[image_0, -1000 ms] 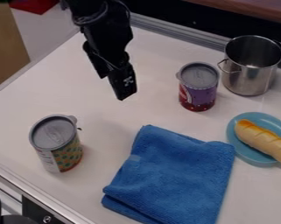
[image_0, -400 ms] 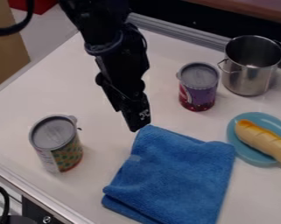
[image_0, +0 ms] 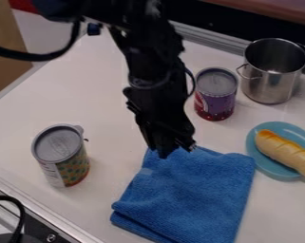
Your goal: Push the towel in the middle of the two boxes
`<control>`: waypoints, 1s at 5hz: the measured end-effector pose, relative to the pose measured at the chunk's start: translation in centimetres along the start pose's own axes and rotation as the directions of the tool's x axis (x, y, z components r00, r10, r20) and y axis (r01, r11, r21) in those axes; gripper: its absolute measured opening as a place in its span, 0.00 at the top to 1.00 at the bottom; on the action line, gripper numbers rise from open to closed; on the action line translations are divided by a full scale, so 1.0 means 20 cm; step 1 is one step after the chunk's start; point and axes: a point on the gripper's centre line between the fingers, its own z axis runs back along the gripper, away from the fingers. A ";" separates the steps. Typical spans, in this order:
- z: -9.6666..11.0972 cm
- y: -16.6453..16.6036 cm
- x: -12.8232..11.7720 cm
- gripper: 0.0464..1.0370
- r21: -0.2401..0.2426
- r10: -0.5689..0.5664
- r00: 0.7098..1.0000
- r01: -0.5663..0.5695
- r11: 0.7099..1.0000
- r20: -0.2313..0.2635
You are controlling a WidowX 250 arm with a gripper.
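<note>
A blue towel (image_0: 193, 194) is laid flat on the white desk (image_0: 97, 104), low in the view and right of centre, with its near end cut off by the bottom edge. It is folded, and stacked layers can be seen at its lower left corner. Its outline is close to square; the slightly longer run seems to be held from the far edge toward the bottom of the view, leaning a little to the left. The far edge is slanted, its right end set lower in the view than its left. The far left corner is pointed up toward the black end effector (image_0: 174, 149), by which it is partly covered. The end effector is angled downward there; whether it is released or clenched cannot be told, nor can contact with the cloth be confirmed. Two upright cans are seen: a patterned can (image_0: 69, 166) to the left of the towel and a purple can (image_0: 214, 97) beyond its far edge. The towel is placed on the near side of the line between them. A metal pot (image_0: 272, 83) is stood just beside the purple can, and a bread loaf (image_0: 284, 152) is held on a blue plate (image_0: 272, 172) near the towel's right corner.
</note>
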 end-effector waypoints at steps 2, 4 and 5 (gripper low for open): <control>-0.16 -0.09 -0.02 0.99 0.057 -0.097 0.995 0.097 0.994 0.000; -0.30 -0.07 -0.01 0.99 0.064 -0.148 0.989 0.148 0.987 -0.005; -0.34 -0.04 -0.02 0.99 0.063 -0.158 0.987 0.160 0.985 -0.025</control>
